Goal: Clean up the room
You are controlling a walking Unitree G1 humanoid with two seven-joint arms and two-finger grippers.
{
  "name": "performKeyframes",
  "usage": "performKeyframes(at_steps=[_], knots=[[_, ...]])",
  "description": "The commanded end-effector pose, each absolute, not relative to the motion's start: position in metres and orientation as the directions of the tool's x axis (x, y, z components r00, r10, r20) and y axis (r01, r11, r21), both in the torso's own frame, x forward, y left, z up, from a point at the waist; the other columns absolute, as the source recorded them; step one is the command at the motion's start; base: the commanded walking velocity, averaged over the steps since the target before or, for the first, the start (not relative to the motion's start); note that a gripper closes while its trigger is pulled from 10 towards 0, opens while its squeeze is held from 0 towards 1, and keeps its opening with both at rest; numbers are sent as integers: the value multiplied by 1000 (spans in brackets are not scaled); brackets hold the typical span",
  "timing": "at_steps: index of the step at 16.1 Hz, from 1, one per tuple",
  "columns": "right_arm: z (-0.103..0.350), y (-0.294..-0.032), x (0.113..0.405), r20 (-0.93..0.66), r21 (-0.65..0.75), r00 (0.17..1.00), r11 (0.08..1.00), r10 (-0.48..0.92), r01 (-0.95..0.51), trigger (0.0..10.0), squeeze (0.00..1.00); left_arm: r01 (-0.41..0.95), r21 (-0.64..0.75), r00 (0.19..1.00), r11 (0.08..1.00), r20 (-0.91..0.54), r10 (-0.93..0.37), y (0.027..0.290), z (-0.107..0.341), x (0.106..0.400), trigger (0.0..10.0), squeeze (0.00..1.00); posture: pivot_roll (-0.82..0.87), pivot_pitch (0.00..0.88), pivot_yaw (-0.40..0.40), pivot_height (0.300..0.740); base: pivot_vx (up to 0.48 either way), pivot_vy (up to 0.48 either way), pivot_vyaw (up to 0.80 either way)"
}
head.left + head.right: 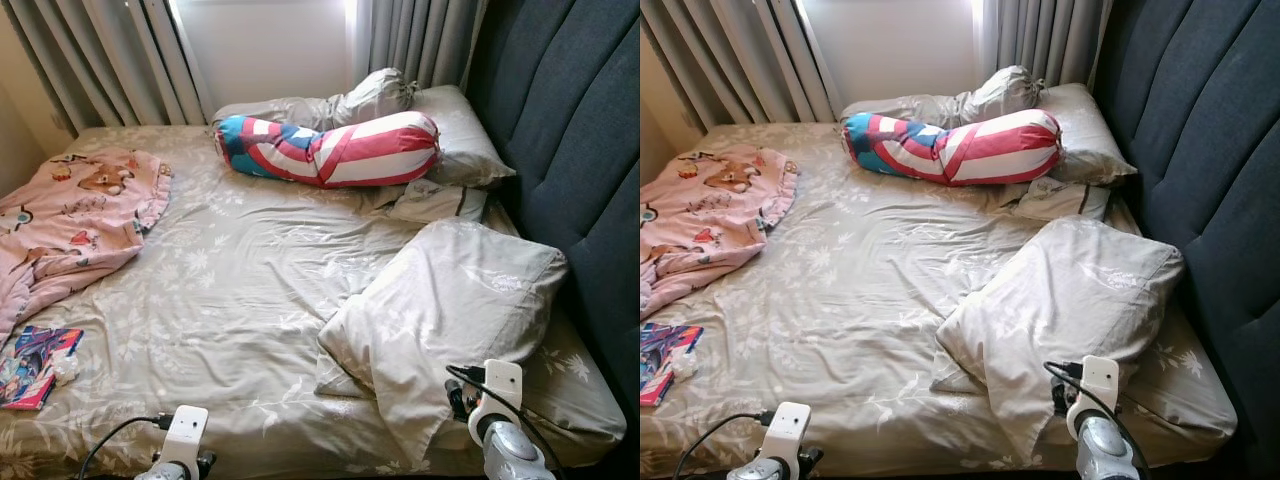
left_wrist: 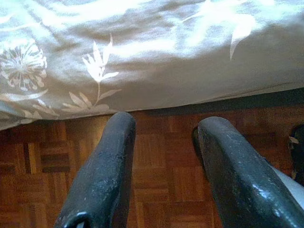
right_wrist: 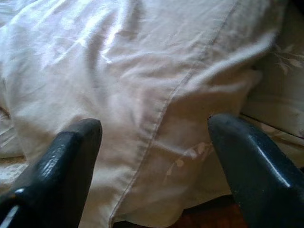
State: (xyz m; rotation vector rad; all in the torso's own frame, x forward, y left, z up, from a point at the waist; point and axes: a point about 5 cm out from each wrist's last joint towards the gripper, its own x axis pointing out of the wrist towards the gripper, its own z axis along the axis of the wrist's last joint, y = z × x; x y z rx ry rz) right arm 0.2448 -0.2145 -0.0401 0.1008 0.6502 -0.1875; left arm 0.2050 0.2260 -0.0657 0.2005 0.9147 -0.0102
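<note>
A beige pillow (image 1: 450, 310) lies askew on the bed's near right side, one corner hanging over the edge. My right gripper (image 3: 154, 123) is open just above that pillow's (image 3: 156, 80) drooping corner, with nothing between its fingers. My left gripper (image 2: 166, 123) is open too, low beside the bed's front edge, over the parquet floor (image 2: 156, 166). A red, white and blue striped bolster (image 1: 330, 150) lies across the far side. A pink cartoon blanket (image 1: 70, 215) is bunched at the left. A colourful book (image 1: 35, 365) lies at the near left.
A dark blue padded headboard (image 1: 570, 150) runs along the right. A second pillow (image 1: 455, 135) and a crumpled grey cover (image 1: 370, 95) sit at the far right corner. Grey curtains (image 1: 120, 60) hang behind. The flowered sheet (image 1: 230, 300) is wrinkled across the middle.
</note>
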Motion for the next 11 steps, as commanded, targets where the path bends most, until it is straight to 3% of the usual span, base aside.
performKeyframes(at_steps=[1, 5, 6, 7, 9, 11], knots=[[-36, -212, 252, -603, 46, 788, 981, -124, 190, 10000, 1000, 115, 172, 619, 978, -783, 65, 227, -64, 207, 10000, 0, -53, 0, 23, 740, 0, 0, 0], [-24, -197, 271, -562, 56, 821, 986, -98, 156, 10000, 1000, 148, 177, 611, 973, -790, 51, 223, -66, 204, 10000, 0, -69, 0, 31, 740, 0, 0, 0], [-20, -194, 274, -526, 72, 846, 987, -87, 146, 10000, 580, 133, 175, 604, 975, -794, 60, 226, -69, 197, 10000, 0, -71, 0, 28, 740, 0, 0, 0], [-20, -193, 273, -505, 74, 859, 987, -84, 140, 10000, 0, 88, 167, 626, 982, -776, 76, 227, -69, 196, 10000, 0, -70, 0, 22, 740, 0, 0, 0], [-16, -191, 276, -469, 80, 880, 988, -81, 134, 10000, 0, 28, 143, 668, 989, -739, 88, 227, -66, 201, 10000, 0, -70, 0, 16, 740, 0, 0, 0], [-10, -185, 279, -409, 70, 910, 992, -71, 108, 10000, 0, 0, 74, 806, 997, -590, 44, 217, -48, 224, 10000, 0, -75, 0, 5, 740, 0, 0, 0]])
